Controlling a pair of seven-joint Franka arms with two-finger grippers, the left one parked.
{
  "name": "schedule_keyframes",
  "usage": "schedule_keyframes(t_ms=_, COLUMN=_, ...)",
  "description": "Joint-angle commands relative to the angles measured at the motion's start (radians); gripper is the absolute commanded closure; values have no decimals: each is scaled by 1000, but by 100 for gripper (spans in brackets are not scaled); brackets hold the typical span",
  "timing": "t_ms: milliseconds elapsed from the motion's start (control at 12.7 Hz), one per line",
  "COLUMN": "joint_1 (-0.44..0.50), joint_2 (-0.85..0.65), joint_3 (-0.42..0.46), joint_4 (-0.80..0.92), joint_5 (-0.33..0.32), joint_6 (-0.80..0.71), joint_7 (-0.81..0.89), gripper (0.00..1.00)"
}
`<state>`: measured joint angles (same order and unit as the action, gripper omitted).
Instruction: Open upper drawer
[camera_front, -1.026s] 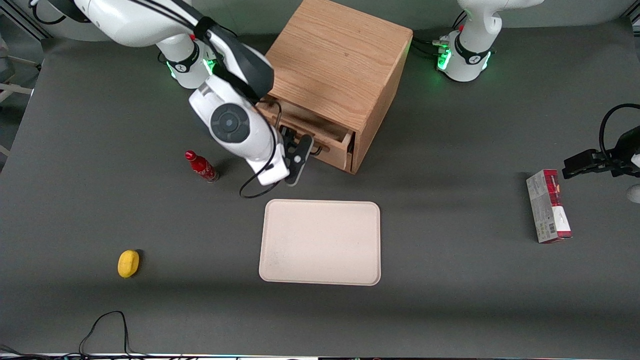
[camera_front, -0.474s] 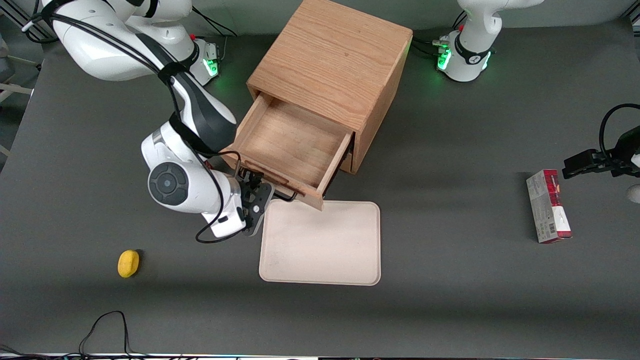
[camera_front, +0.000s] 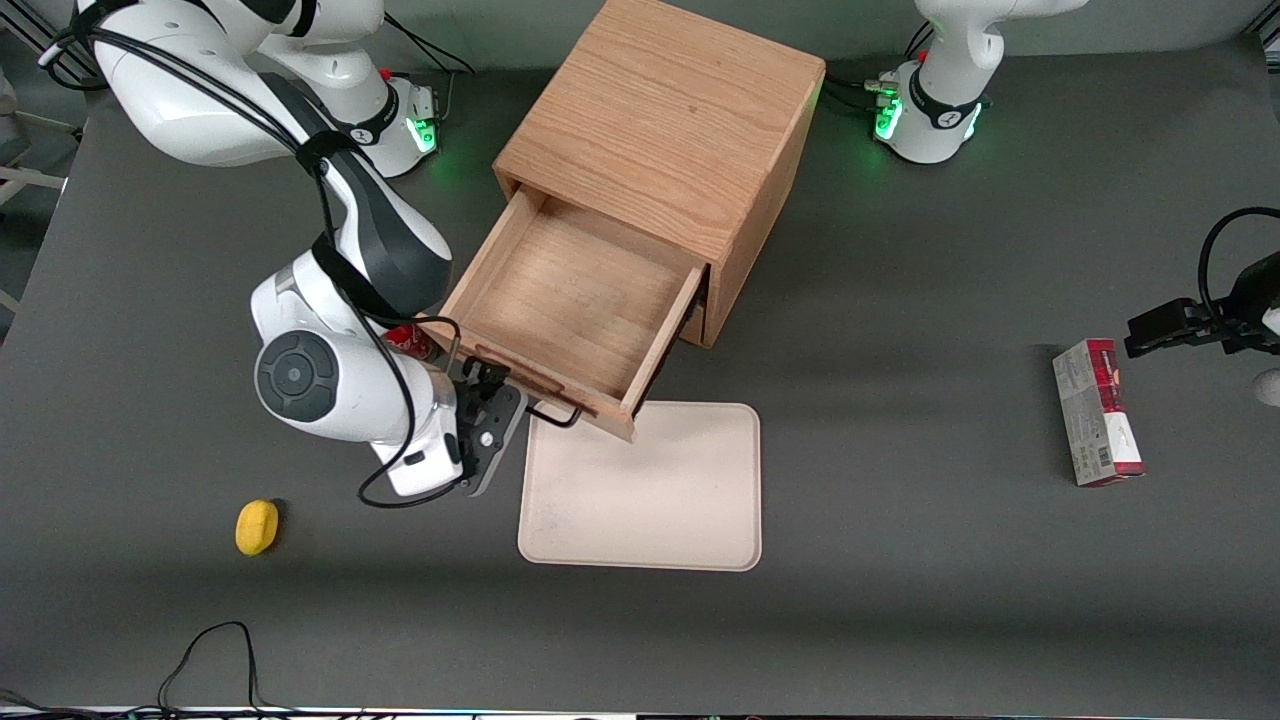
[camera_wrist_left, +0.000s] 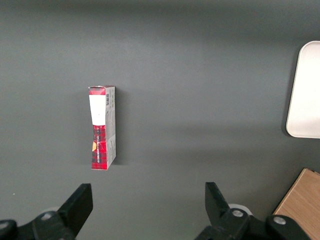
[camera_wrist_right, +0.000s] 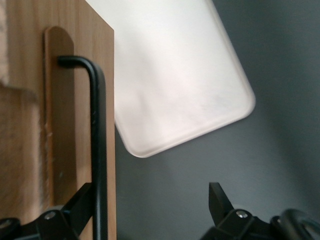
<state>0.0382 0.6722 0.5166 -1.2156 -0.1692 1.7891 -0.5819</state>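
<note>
The upper drawer of the wooden cabinet stands pulled far out, its plain wood interior showing bare. Its thin black wire handle sticks out from the drawer front over the tray's edge. My right gripper is in front of the drawer, at the handle's end nearer the working arm. In the right wrist view the gripper is open wide. The handle bar runs just inside one finger, against the drawer front. The lower drawer is mostly hidden under the upper one.
A beige tray lies nearer the camera than the drawer; it also shows in the right wrist view. A red bottle is mostly hidden by my arm. A yellow object lies toward the working arm's end. A red box lies toward the parked arm's end.
The upper drawer went from slightly open to pulled far out. My gripper moved with the handle toward the camera, then shifted a little toward the working arm's end.
</note>
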Motion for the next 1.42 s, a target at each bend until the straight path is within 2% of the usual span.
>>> schedule_keyframes(t_ms=0, joint_1=9, joint_2=-87, joint_3=-23, joint_4=25, joint_5=-44, joint_6=-34, joint_7=-3, gripper=0)
schedule_keyframes(t_ms=158, joint_1=-20, joint_2=-156, joint_3=-42, joint_4=27, joint_5=-15, joint_6=-57, joint_7=26, gripper=0)
schedule_keyframes(t_ms=237, joint_1=-20, joint_2=-205, joint_3=-100, joint_4=21, joint_5=50, joint_6=-60, joint_7=54, gripper=0)
schedule_keyframes(t_ms=395, joint_1=-17, joint_2=-325, joint_3=-226, joint_4=-56, joint_5=163, joint_6=-181, joint_7=169, gripper=0)
schedule_keyframes(t_ms=553, joint_1=-17, joint_2=-495, joint_3=-317, joint_4=-248, joint_5=178, joint_6=-180, joint_7=297, gripper=0)
schedule_keyframes(t_ms=632, joint_1=-18, joint_2=-608, joint_3=-352, joint_4=-395, joint_5=183, joint_6=-118, joint_7=371, gripper=0)
schedule_keyframes(t_ms=789, joint_1=-21, joint_2=-811, joint_3=-427, joint_4=-638, joint_5=284, joint_6=-54, joint_7=515, gripper=0)
schedule_keyframes(t_ms=1026, joint_1=-43, joint_2=-872, joint_3=-487, joint_4=-656, joint_5=275, joint_6=-123, joint_7=573, gripper=0)
schedule_keyframes(t_ms=1184, joint_1=-41, joint_2=-861, joint_3=-478, joint_4=-644, joint_5=133, joint_6=-123, joint_7=576, gripper=0)
schedule_keyframes(t_ms=1342, joint_1=-41, joint_2=-858, joint_3=-469, joint_4=-636, joint_5=135, joint_6=-128, joint_7=582, gripper=0)
